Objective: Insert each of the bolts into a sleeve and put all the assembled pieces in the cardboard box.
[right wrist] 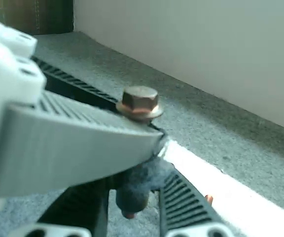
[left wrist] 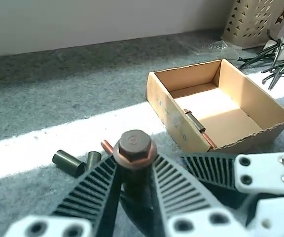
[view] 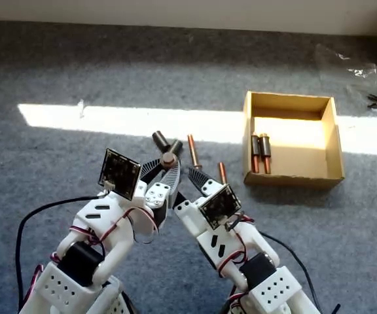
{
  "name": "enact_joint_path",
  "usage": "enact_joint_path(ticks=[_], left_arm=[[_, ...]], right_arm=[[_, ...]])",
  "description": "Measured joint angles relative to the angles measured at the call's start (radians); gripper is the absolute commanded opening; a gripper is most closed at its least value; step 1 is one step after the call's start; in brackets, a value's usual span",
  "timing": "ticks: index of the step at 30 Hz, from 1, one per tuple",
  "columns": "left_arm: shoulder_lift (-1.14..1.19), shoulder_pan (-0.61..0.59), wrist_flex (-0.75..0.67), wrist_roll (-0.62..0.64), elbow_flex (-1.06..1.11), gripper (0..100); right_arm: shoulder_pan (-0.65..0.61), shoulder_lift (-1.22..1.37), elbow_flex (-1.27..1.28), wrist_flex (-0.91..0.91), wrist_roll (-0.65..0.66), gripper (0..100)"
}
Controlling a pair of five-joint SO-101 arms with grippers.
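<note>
left claw point(left wrist: 134, 165) grips a bolt point(left wrist: 134, 144) upright, head up.

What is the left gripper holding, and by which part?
A bolt, upright, pinched on its bare shank just below the hex head.

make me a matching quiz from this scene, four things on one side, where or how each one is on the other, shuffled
1 cardboard box
2 assembled pieces
3 loose sleeves
4 upright bolt

a held in the left end effector
b dark, lying on the carpet
c tan, open at the top
d side by side inside the box

Pairs: 1-c, 2-d, 3-b, 4-a
</note>
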Motion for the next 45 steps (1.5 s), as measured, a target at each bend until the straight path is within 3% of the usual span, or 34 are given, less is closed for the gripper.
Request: enact_joint_path(ticks=[6,21,28,35,40,45], left_arm=[[0.0,-0.003,-0.023,-0.089,0.02,21],[-0.002,-0.086,-0.092,-0.104,0.025,21],[-0.002,-0.12,-0.094,-0.104,0.025,21],[-0.002,-0.12,-0.097,-0.104,0.057,21],[-0.002,-0.186,-0.097,-0.104,0.064,21],[-0.002,-0.253,-0.097,-0.104,0.104,7]], right_arm=[[0.003,0.0,0.0,0.0,0.0,0.4],[0.046,0.002,0.0,0.008,0.003,0.4],[0.123,0.002,-0.048,0.241,0.002,0.4],[0.316,0.002,-0.178,0.39,-0.002,0.4],[0.445,0.002,-0.265,0.456,-0.005,0.4],[0.522,0.031,-0.318,0.476,-0.005,0.4]])
